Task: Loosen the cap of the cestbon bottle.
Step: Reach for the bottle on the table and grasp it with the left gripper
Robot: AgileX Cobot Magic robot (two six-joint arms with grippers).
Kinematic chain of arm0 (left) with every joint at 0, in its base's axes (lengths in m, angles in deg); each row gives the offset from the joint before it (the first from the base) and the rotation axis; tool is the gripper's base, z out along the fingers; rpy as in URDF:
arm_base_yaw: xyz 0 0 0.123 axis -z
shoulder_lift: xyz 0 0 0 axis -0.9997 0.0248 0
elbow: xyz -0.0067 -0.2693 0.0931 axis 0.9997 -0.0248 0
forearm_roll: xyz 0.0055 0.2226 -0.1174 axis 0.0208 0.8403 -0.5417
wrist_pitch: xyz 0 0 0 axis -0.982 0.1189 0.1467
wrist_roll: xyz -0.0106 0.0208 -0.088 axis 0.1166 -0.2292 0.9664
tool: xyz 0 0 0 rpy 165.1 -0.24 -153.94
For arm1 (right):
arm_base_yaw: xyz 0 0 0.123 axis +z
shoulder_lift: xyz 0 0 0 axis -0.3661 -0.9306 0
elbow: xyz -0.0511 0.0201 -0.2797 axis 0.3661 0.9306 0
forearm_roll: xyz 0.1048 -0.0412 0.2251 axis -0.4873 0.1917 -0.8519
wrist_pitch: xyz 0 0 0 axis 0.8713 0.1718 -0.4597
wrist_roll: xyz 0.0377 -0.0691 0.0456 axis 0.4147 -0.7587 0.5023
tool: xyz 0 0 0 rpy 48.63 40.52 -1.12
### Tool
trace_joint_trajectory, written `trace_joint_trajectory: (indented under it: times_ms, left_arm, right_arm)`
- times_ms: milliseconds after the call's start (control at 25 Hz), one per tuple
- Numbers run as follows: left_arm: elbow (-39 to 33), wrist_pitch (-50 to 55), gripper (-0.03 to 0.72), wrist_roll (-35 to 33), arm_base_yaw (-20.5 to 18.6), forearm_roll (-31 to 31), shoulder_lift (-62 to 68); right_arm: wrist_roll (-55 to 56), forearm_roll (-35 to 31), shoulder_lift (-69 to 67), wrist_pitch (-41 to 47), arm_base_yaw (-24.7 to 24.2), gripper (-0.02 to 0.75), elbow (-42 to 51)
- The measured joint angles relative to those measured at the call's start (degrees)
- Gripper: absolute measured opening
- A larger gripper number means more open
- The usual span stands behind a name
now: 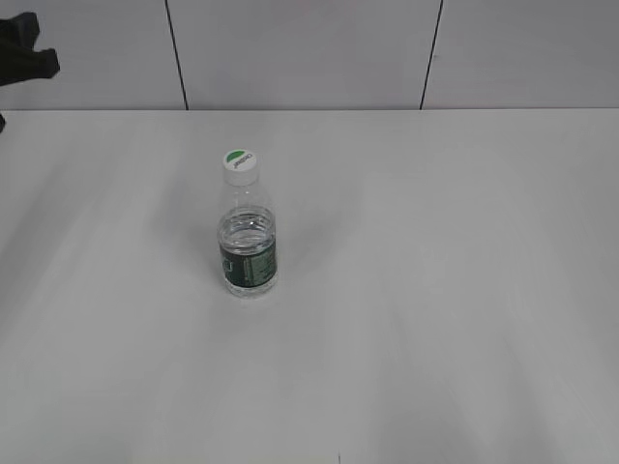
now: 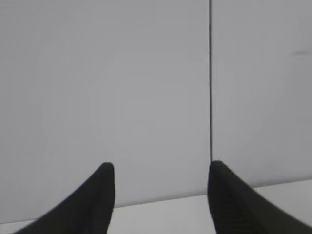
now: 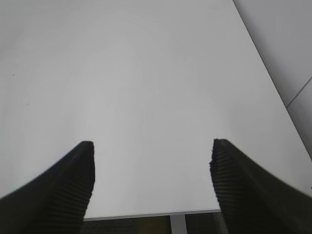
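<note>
Only the exterior view shows the cestbon bottle [image 1: 249, 242], upright left of centre on the white bench [image 1: 455, 290], cap [image 1: 240, 164] on. Left gripper [image 2: 161, 195] faces the wall, possibly raised; right gripper [image 3: 152, 175] overlooks bare bench. Left jaws part open, right jaws wide, both holding nothing.

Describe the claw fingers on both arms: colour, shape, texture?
Both are black. The left claw has two smooth, matte fingers tapering to rounded tips. The right claw has thicker fingers with fine ribbing on the inner faces. No cables or markings visible.
</note>
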Motion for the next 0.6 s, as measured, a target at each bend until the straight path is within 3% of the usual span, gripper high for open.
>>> trace_joint_trajectory:
  times_ms: [360, 600]
  left_arm:
    - [-13.4, -22.0, 0.386, 5.5, 0.0, 1.3, 7.7]
    - [-19.2, -23.4, 0.385, 5.9, 0.0, 1.8, 12.9]
  right_arm:
    - [0.0, 0.0, 0.0, 0.0, 0.0, 0.564, 0.0]
    - [0.0, 0.0, 0.0, 0.0, 0.0, 0.564, 0.0]
